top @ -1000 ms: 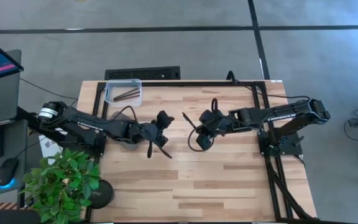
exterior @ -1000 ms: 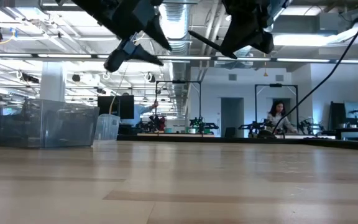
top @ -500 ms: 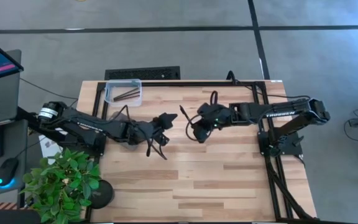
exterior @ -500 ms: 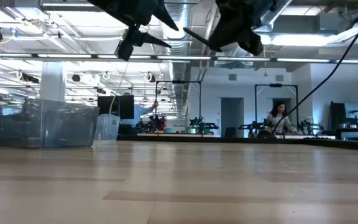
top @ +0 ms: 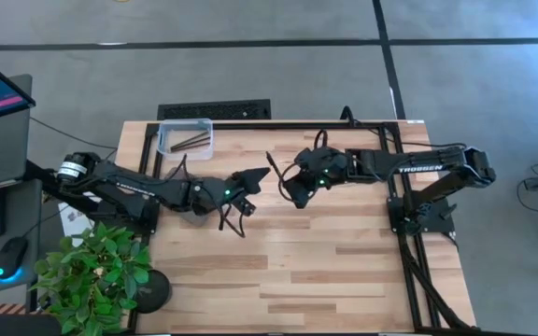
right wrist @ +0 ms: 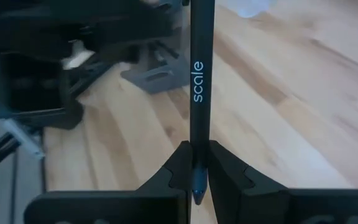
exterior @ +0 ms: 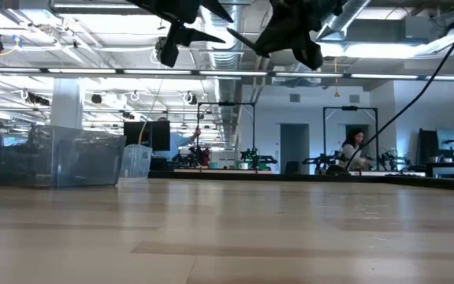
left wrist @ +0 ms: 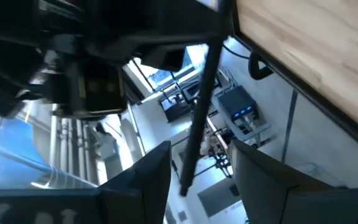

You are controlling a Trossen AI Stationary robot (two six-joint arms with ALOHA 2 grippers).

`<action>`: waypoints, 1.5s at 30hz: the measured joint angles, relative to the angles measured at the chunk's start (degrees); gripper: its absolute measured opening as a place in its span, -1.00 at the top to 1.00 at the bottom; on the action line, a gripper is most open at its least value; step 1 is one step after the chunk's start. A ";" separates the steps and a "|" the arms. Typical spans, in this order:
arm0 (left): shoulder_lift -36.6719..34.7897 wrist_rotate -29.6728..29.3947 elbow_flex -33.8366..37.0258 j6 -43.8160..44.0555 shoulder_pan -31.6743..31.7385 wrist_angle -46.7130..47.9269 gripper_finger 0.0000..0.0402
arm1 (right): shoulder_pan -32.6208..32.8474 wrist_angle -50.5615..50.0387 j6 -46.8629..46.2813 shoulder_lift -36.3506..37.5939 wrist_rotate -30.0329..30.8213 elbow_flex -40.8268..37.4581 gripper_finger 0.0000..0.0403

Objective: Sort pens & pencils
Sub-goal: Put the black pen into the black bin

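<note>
A black pen (right wrist: 197,62) printed "scale" is held in my right gripper (top: 292,182) above the middle of the table. Its free end (top: 271,161) sticks out toward my left gripper (top: 258,177). In the left wrist view that pen (left wrist: 204,93) runs between my left gripper's (left wrist: 201,146) open fingers, one on either side; I cannot tell whether they touch it. Brown pencils (top: 191,142) lie in a clear bin (top: 168,140) at the table's far left. In the low view both grippers hang high above the tabletop. My right gripper pinches the pen near its pointed end (right wrist: 195,163) between its two fingers. The pen stands across the line of the fingers, roughly square to them. It is lifted clear of the table, and its long free end slants toward my left gripper.
The clear bin (exterior: 53,158) stands at the far left corner inside a black rail frame (top: 278,124). A potted plant (top: 92,275) sits off the near left corner. Bare wood (top: 325,271) fills the near half. A person (exterior: 353,150) sits in the room behind.
My right gripper has carried the pen toward the far edge and slightly left, the pen staying clear of the table. My left gripper has risen, rolled and tipped up toward level, so that its fingers now stand around the pen's free end.
</note>
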State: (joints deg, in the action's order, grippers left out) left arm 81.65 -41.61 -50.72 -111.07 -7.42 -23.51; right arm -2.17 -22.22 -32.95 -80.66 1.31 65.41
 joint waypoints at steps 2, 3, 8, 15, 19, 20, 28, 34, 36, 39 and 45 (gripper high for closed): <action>0.00 1.01 0.00 -1.72 0.63 0.00 0.21 | 0.05 1.32 0.01 0.00 -1.31 0.00 0.72; 0.00 1.66 0.00 -2.30 0.94 0.00 0.21 | 0.11 1.81 0.00 0.00 -2.10 0.00 0.72; 0.00 2.41 0.00 -2.57 1.94 -0.02 0.22 | 0.25 2.20 -0.03 0.00 -2.96 0.00 0.72; 0.00 4.63 0.00 -6.40 2.38 -0.38 0.22 | -0.56 2.21 -1.44 0.00 -3.38 0.00 0.72; 0.00 7.27 0.00 -8.09 2.76 -0.50 0.22 | -0.48 3.04 -1.55 0.00 -4.36 0.00 0.72; 0.00 7.68 0.00 -8.32 3.01 -0.66 0.22 | -0.30 3.45 -1.55 0.00 -4.49 0.00 0.72; 0.02 8.29 0.00 -8.41 4.87 -3.62 0.22 | -0.21 4.58 -1.57 -0.44 -5.86 0.04 0.72; 0.02 8.42 0.00 -8.31 5.59 -3.43 0.29 | -0.18 4.73 -1.57 -0.44 -5.98 0.04 0.72; 0.02 8.42 0.00 -8.28 5.80 -3.48 0.34 | -0.17 4.72 -1.57 -0.44 -6.00 0.04 0.72; 0.02 8.59 0.00 -8.26 6.01 -3.45 0.43 | -0.16 4.72 -1.57 -0.44 -5.97 0.04 0.72; 0.01 10.22 0.00 -7.75 6.01 -3.19 0.65 | -0.12 4.59 -1.60 -0.44 -6.02 0.02 0.72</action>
State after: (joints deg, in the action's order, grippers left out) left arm 81.65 -31.39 -50.72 -118.83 -1.41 -26.70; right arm -2.29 -17.63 -34.54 -81.10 -4.71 65.43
